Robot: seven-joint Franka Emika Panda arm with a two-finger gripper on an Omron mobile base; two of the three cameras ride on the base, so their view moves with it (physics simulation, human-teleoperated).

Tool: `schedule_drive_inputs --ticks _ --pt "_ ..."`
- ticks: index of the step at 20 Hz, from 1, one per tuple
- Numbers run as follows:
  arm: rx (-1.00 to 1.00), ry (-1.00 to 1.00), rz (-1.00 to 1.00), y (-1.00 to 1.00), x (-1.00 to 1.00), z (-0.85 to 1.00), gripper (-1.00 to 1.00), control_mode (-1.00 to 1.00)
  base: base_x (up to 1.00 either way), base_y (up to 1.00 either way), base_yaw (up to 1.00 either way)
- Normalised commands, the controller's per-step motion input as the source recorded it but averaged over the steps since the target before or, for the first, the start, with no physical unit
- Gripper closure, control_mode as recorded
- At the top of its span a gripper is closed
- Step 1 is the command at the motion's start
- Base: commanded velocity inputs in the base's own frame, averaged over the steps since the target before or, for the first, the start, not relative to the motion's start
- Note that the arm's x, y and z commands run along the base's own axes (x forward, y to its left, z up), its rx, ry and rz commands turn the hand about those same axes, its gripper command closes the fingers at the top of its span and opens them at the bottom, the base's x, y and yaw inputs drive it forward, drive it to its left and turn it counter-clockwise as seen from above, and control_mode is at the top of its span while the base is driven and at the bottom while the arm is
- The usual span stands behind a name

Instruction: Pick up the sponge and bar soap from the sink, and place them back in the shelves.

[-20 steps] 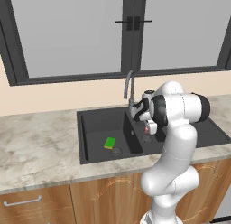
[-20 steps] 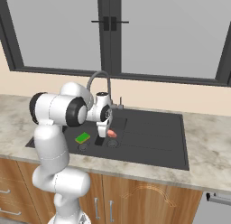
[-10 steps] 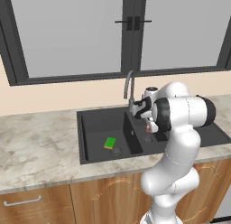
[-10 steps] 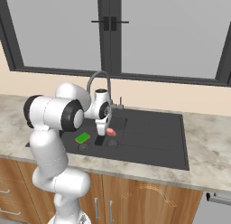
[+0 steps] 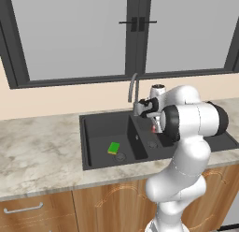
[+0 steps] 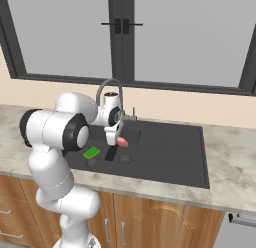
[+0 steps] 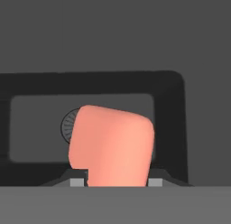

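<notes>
Since a second ago we have carried the bar soap [image 6: 122, 141] a little higher above the sink [image 6: 170, 152], and our arm's elbow has swung further outward. We hold the pink bar clamped in the gripper [image 6: 120, 141], tilted, hanging clear of the basin floor. Through the hand view the bar soap [image 7: 113, 144] sits between our fingertips, with the round drain [image 7: 70, 126] of the basin showing behind it at about 10 o'clock. From the left base view only a sliver of the soap [image 5: 153, 128] shows beside our wrist, over the right basin.

At 9 o'clock of the soap in the right base view, the sponge [image 6: 91, 152] lies flat on the floor of the other basin, near its drain, well apart from the gripper. Behind the divider, at 12 o'clock, rises the grey faucet [image 6: 111, 87]. Around the sink runs the marble table [image 5: 37, 147], with wooden cabinet doors [image 6: 165, 222] beneath and a dark-framed window [image 5: 135, 34] above.
</notes>
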Motion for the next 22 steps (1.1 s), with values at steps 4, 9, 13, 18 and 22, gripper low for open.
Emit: schedule_drive_inputs --ticks 4,9,13,18,22 --pt "0.00 0.01 0.00 0.00 -0.01 0.38 1.00 -1.00 0.00 0.00 0.00" --pt "0.00 0.02 0.00 0.00 -0.02 0.27 1.00 -1.00 0.00 0.00 0.00" --pt "0.00 0.00 0.00 0.00 -0.18 0.28 1.00 -1.00 0.00 0.00 0.00" --pt "0.00 0.00 0.00 0.00 -0.23 0.35 1.00 -1.00 0.00 0.00 0.00" --pt "0.00 0.00 0.00 0.00 -0.34 0.43 1.00 -1.00 0.00 0.00 0.00"
